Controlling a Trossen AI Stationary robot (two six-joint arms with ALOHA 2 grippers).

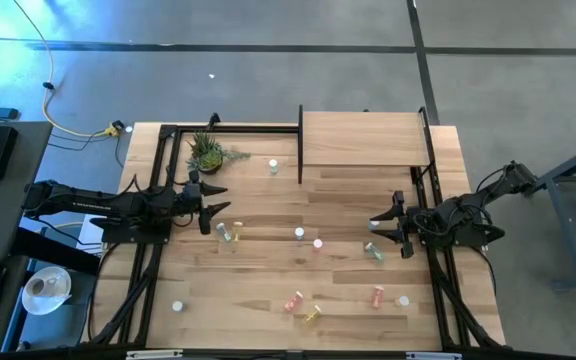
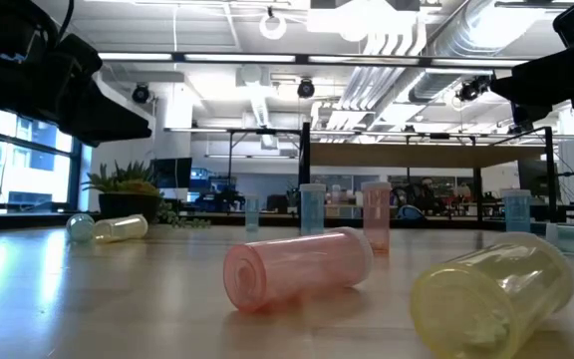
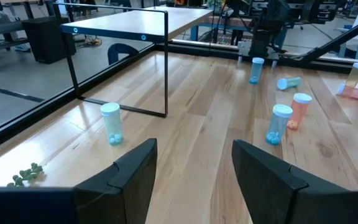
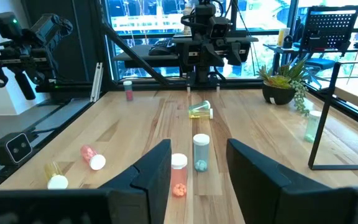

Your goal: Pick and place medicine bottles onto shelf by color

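Note:
Small white-capped bottles are scattered over the wooden table. A teal one (image 1: 274, 166) stands near the shelf (image 1: 363, 138). A teal one (image 1: 299, 234) and an orange one (image 1: 318, 243) stand mid-table. A teal one (image 1: 373, 251) and a yellowish one (image 1: 226, 232) lie on their sides. Near the front edge lie two orange ones (image 1: 296, 300) (image 1: 378, 296) and a yellow one (image 1: 313, 314). My left gripper (image 1: 220, 200) is open and empty at the left, beside the yellowish bottle. My right gripper (image 1: 375, 231) is open and empty at the right, pointing at the mid-table pair (image 4: 201, 152).
A small potted plant (image 1: 208, 152) stands at the far left by the black frame (image 1: 168, 130). The shelf's black leg (image 3: 165, 62) stands on the table beside the teal bottle (image 3: 111, 123). A white-capped bottle (image 1: 178, 307) stands front left. The mid-table pair stands between the two grippers.

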